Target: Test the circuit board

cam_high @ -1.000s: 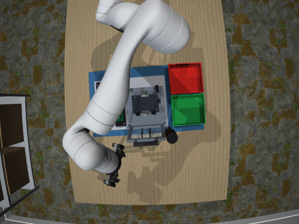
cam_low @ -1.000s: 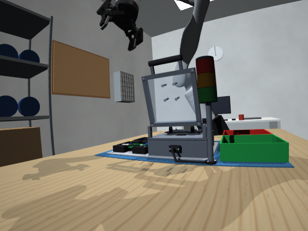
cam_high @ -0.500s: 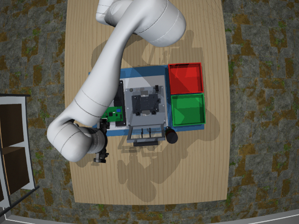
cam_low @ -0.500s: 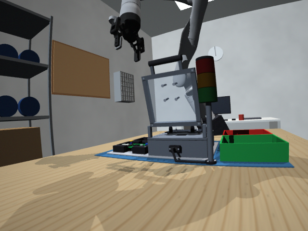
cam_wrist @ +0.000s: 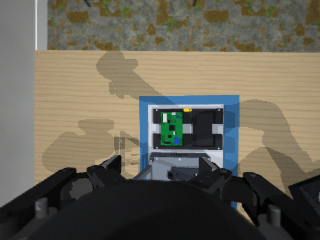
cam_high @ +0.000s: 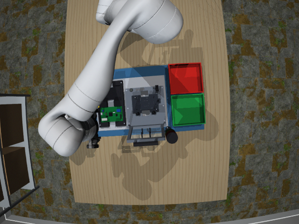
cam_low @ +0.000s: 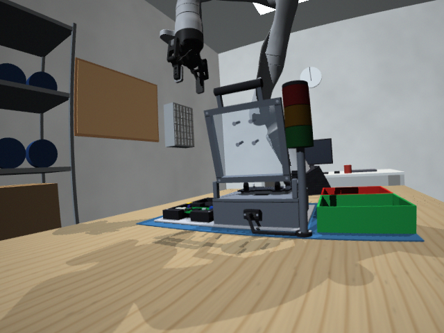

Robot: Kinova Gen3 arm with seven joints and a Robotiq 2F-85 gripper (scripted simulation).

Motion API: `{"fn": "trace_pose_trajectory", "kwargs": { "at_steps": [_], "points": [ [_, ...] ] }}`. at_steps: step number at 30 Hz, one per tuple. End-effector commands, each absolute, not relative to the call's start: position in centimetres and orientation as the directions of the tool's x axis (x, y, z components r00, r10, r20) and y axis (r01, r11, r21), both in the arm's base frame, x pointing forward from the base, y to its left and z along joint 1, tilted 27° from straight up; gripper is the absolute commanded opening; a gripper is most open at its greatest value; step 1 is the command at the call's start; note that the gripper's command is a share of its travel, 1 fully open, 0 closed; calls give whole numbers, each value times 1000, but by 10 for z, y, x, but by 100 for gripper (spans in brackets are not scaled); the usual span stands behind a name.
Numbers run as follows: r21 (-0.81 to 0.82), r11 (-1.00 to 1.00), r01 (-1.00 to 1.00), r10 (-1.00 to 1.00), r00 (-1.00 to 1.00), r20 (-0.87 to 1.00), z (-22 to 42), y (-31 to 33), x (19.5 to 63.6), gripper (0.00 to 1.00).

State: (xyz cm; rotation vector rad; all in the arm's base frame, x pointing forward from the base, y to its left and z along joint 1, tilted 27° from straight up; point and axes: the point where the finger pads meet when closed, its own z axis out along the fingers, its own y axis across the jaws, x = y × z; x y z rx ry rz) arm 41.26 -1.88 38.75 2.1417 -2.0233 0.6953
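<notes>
The gripper (cam_high: 95, 129) (cam_low: 188, 77) (cam_wrist: 159, 164) is hovering high, fingers spread wide, holding nothing. Below it, across toward the tester (cam_high: 147, 120) (cam_low: 256, 211) (cam_wrist: 162, 164), the green circuit board (cam_high: 111, 114) (cam_wrist: 171, 128) is lying in the black tray (cam_high: 123, 103) (cam_low: 201, 216) (cam_wrist: 220, 143), its long axis seemingly running crosswise to the tray's; the coming descent probably needs matching to that.

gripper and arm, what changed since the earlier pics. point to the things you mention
In the top view the gripper (cam_high: 95, 127) (cam_low: 188, 80) (cam_wrist: 159, 164) has moved left and toward the tray (cam_high: 121, 103); in the exterior view it has come lower and now points more steeply down. Nothing was taken hold of or let go: it is open. The green circuit board (cam_high: 114, 114) (cam_wrist: 171, 129), raised lid (cam_high: 146, 139) (cam_low: 250, 143) and both bins (cam_high: 172, 79) (cam_low: 365, 218) stayed put.
</notes>
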Motion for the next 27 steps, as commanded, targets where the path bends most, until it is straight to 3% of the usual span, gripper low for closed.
{"fn": "trace_pose_trajectory", "kwargs": {
  "at_steps": [1, 27],
  "points": [
    [-214, -104, -971, -915, 9, 402, 389, -21, 407, 100],
    [-179, -103, -978, -910, 21, 414, 390, -27, 394, 100]
  ]
}}
